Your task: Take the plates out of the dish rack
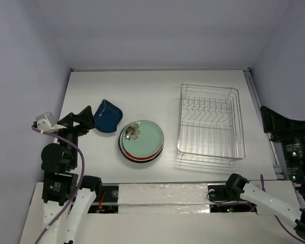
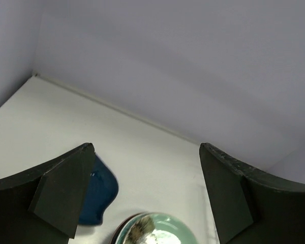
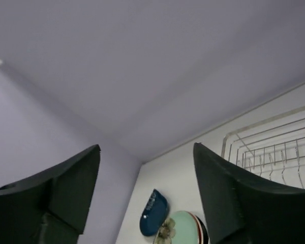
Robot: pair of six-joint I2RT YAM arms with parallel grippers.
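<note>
Fingers (image 2: 61, 188) of the left gripper (image 2: 146, 162) stand wide apart with nothing between them. In the left wrist view the dark blue plate (image 2: 99, 190) shows just past the left finger, seen through the gap. From above, that plate (image 1: 108, 117) sits on the table (image 1: 142, 86) just right of the left gripper and a little farther from the arm bases. It looks foreshortened, as if tipped up on one side, though I cannot tell for sure, and its longer visible line runs away from the arm bases.

Just right of it, and slightly nearer the bases, is the stack of plates (image 1: 142, 141), lying flat with a pale green one on top. The two are close, but whether they touch is unclear.

Further right, well apart from the stack, the dish rack (image 1: 209, 122) stands with its long side running front to back. I see only bare wire prongs in it.

At the far right, the right gripper (image 3: 146, 152) is also spread and carrying nothing, off to the rack's right side.

Unloading looks done. If the blue plate is to join the stack, the left arm is far nearer, and the move goes rightward.
</note>
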